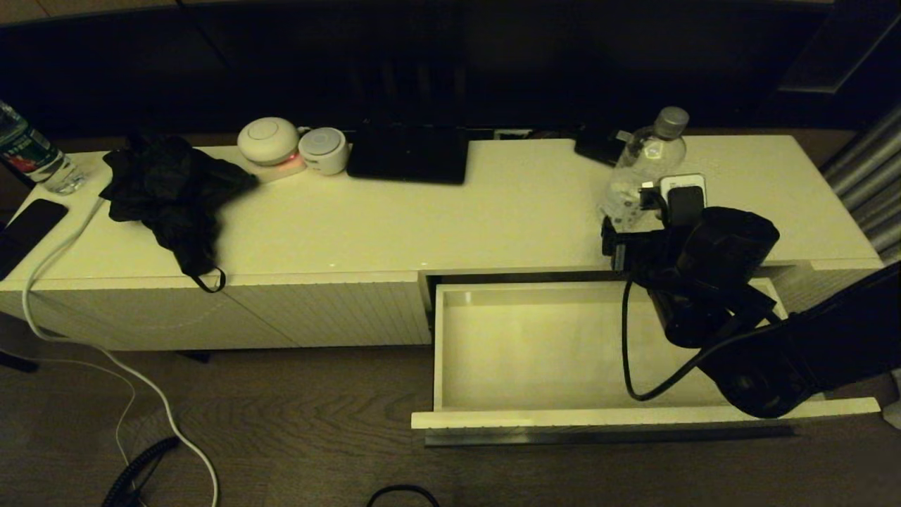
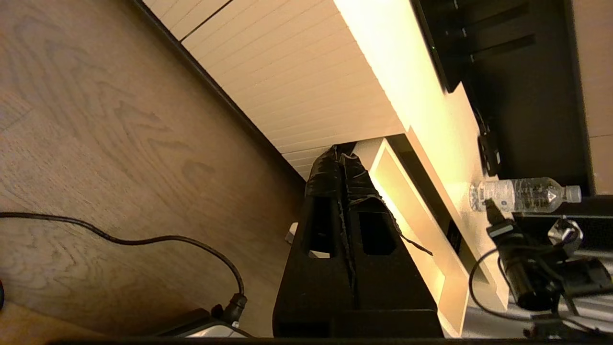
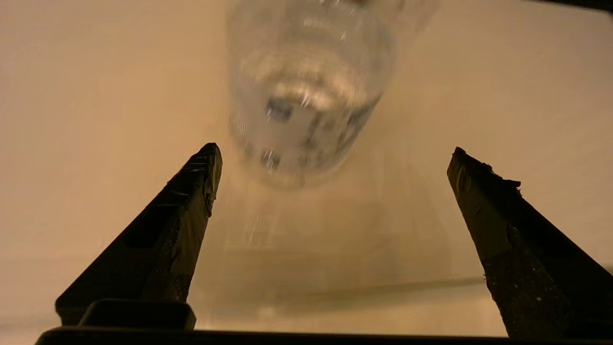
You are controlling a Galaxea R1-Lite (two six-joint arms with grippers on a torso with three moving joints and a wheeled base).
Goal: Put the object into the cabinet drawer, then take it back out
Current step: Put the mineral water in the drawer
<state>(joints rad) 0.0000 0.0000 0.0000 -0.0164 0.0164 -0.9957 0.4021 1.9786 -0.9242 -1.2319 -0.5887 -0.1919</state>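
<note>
I had the right gripper (image 3: 330, 158) over the cabinet top (image 1: 493, 218), its fingers (image 3: 191, 201) spread wide apart and holding nothing, pointed at the water bottle (image 1: 644, 165). The bottle stood upright on the cabinet top, near the right end, behind the open drawer (image 1: 549, 352); from the wrist camera it sat just beyond the fingertips, apparently not touching either one. The drawer was pulled out, its pale interior bare, the handle bar (image 1: 605, 436) along the front edge. The left gripper (image 2: 342, 165) hung low beside the ribbed cabinet front (image 2: 306, 91), its fingers pressed together. A black cloth (image 1: 172, 190) and two round white devices (image 1: 292, 146) lay toward the left of the top.
</note>
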